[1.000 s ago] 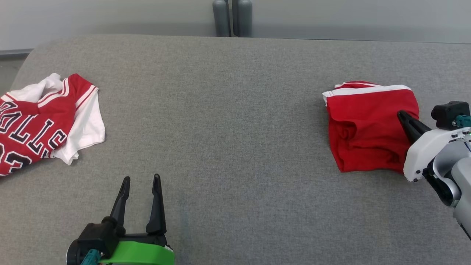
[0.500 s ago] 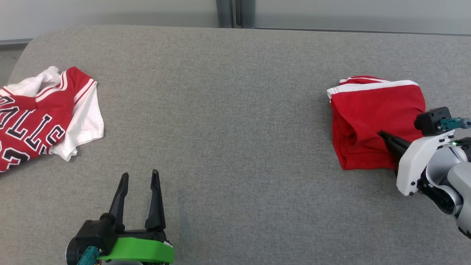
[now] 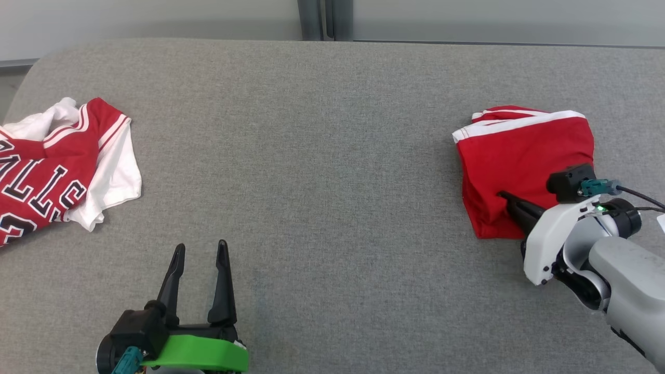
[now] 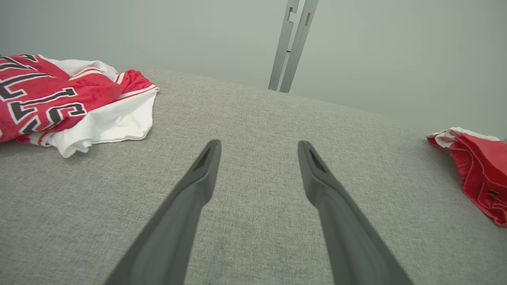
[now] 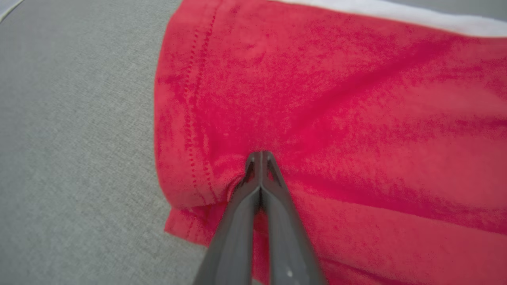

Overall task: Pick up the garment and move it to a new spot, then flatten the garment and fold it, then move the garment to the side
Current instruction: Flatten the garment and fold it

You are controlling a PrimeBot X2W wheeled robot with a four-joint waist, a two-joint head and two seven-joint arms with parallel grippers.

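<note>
The garment (image 3: 524, 156) is a red piece with a white band along its far edge, lying folded at the right of the grey padded table (image 3: 322, 156). My right gripper (image 3: 503, 195) is shut, its tips pressed down on the garment's near left part. In the right wrist view the shut tips (image 5: 259, 153) dent the red cloth (image 5: 336, 99), and creases run out from them. My left gripper (image 3: 200, 245) stands open over bare table at the lower left, holding nothing. The left wrist view shows its fingers (image 4: 259, 143) apart and the garment (image 4: 481, 170) far to the right.
A crumpled red and white jersey (image 3: 47, 171) with black lettering lies at the table's left edge, also in the left wrist view (image 4: 47, 95). A grey post (image 3: 324, 21) stands behind the table's far edge against a pale wall.
My shut right gripper has slid leftward and toward me across the garment, from its right side to its near left part. The head camera shifted slightly. The left gripper has stayed put.
</note>
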